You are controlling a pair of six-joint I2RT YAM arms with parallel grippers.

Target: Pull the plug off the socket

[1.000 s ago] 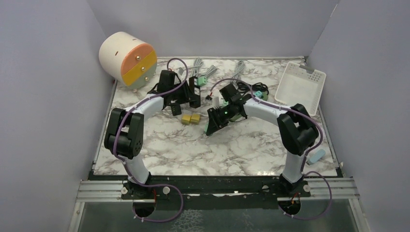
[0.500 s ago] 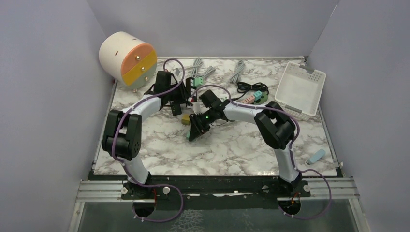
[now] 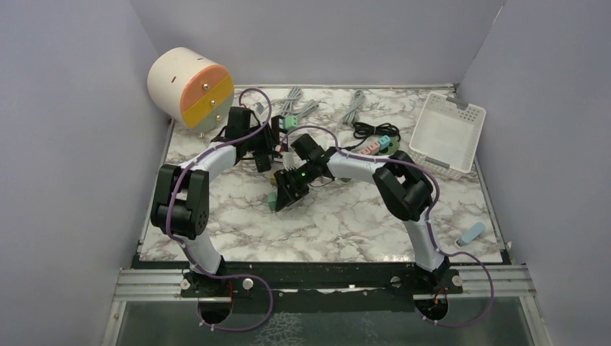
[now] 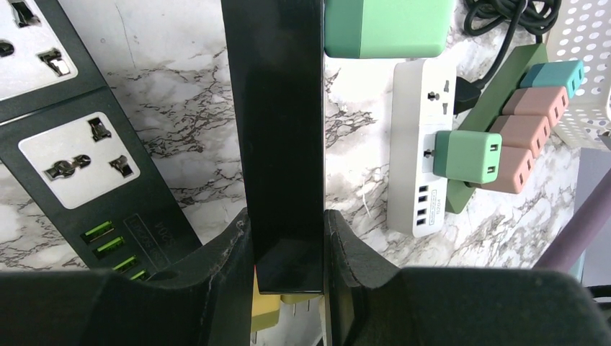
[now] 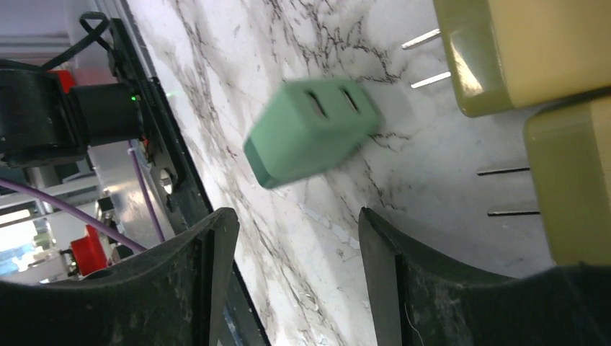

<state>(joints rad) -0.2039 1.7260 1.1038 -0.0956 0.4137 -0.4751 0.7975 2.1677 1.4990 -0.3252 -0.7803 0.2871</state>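
At mid-table, the green plug (image 5: 310,130) lies loose on the marble, free of any socket, its outline blurred. The right gripper (image 5: 295,216) stands wide open over it, holding nothing. The left gripper (image 4: 287,223) is clamped on a black bar (image 4: 274,108), apparently the socket strip seen edge-on. Assessment: extraction done, release in hand. The next move calls for closing the right gripper on the green plug. Yellow plugs (image 5: 519,50) lie just beside, prongs exposed, and a white strip (image 4: 421,108) crowds the far side.
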